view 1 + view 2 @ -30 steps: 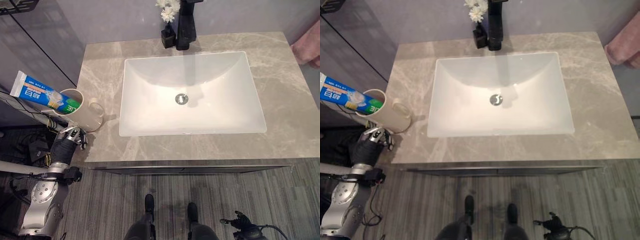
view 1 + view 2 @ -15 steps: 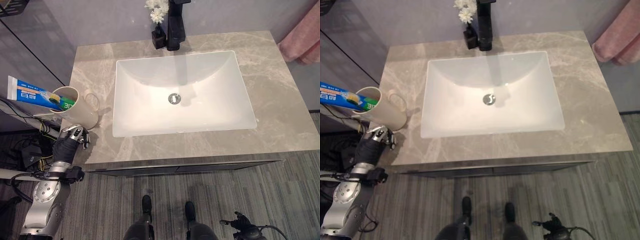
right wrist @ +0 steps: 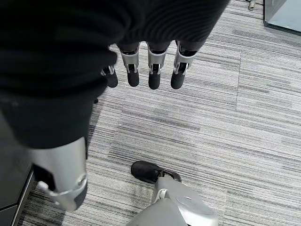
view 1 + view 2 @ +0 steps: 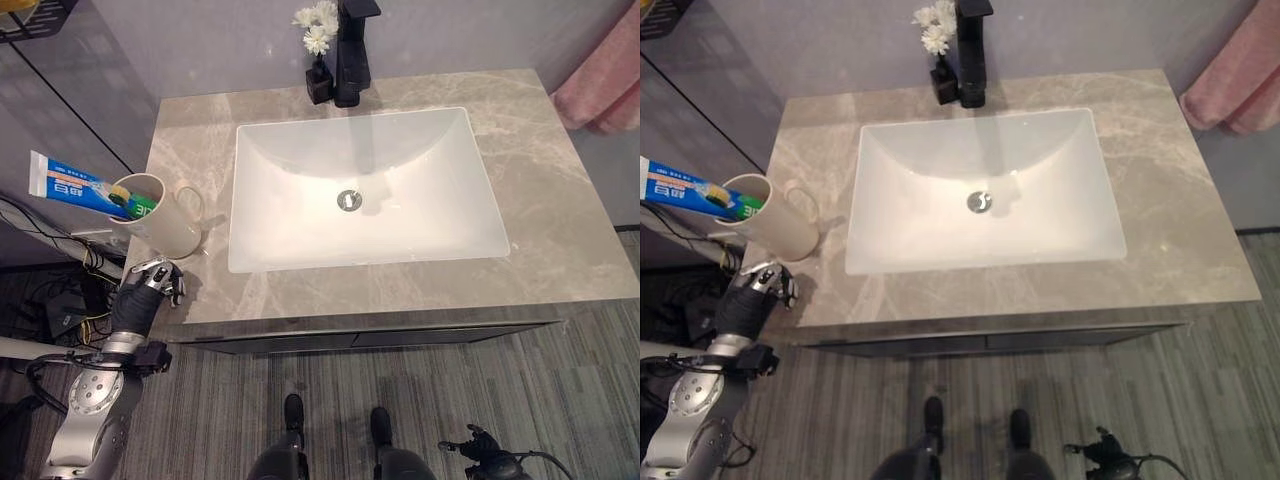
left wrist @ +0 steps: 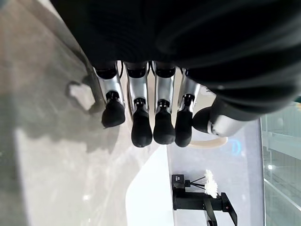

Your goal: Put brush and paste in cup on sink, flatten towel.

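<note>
A cream cup with a handle stands on the grey marble counter at its left end, beside the white basin. A blue toothpaste tube leans out of the cup to the left. A small yellow-green bit shows at the cup's rim; I cannot tell if it is the brush. My left hand hangs just in front of the cup at the counter's front left corner, its fingers relaxed and holding nothing. My right hand's fingers hang straight and empty over the floor. A pink towel hangs at the upper right.
A black faucet and a small dark vase of white flowers stand behind the basin. The counter's front edge runs across the middle of the eye views, with striped grey floor below it. A wall and shelf lie left of the cup.
The camera has shifted, so the whole picture sits a little differently. My left hand has drawn slightly back from the cup. The tube stays in the cup.
</note>
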`<state>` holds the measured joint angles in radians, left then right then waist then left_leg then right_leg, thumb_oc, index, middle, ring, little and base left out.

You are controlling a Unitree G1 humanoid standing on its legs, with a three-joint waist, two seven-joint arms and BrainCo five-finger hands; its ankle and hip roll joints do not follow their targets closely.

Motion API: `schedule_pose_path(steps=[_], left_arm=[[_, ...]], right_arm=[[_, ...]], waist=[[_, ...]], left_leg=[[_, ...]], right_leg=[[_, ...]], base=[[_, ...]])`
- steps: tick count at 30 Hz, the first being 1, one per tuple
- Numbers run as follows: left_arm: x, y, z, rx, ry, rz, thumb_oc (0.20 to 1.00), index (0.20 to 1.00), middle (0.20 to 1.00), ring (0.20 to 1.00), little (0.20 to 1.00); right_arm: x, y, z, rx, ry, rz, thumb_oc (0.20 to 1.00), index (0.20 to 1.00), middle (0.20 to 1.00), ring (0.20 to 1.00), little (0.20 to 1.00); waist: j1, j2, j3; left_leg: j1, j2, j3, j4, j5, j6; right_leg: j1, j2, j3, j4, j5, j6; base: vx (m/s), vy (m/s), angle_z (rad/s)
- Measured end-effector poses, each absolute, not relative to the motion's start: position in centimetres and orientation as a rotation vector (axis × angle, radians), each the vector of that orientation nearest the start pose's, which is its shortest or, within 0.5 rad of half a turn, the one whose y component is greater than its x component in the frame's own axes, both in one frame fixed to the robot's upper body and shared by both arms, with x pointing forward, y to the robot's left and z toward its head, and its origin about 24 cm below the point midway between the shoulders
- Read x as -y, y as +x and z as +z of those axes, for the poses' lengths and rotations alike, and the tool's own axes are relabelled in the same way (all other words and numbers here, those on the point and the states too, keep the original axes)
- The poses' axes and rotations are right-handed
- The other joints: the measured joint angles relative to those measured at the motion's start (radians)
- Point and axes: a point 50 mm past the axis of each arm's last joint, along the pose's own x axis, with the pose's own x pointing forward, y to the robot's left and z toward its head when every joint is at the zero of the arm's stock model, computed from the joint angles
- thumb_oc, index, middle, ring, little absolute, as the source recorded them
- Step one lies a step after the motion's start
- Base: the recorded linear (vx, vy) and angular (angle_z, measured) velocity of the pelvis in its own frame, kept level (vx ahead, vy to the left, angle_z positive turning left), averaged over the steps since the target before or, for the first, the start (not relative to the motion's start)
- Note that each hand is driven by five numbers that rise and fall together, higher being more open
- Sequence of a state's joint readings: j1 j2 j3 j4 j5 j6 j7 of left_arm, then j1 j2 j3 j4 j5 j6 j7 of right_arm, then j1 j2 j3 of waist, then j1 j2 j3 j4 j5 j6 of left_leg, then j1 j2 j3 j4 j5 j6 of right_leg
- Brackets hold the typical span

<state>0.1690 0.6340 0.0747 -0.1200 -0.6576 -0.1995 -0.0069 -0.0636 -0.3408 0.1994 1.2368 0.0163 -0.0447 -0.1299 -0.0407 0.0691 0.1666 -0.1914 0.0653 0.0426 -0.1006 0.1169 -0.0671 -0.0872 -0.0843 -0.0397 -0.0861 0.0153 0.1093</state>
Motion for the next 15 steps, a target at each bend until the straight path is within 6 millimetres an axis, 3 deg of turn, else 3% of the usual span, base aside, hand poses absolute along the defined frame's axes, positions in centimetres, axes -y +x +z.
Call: schedule_pose_path(steps=[15], left_arm=[[-27.9, 22.8, 11.6, 0.262, -0.002, 0.095, 0.2, 0.2, 0.2, 0.2, 0.2]], right_arm=[[27.6, 12.0, -14.0, -1.1, -0.464, -0.184, 1.0, 1.0, 1.0, 1.0, 1.0]], waist=[[-0.001, 0.014, -0.002]], left_leg=[[-0.042, 0.002, 0.002, 0.0, 0.002, -0.001]], right_leg=[[-0.045, 0.002, 0.003, 0.0, 0.003, 0.0]], base=[[0.0, 0.0, 0.0]])
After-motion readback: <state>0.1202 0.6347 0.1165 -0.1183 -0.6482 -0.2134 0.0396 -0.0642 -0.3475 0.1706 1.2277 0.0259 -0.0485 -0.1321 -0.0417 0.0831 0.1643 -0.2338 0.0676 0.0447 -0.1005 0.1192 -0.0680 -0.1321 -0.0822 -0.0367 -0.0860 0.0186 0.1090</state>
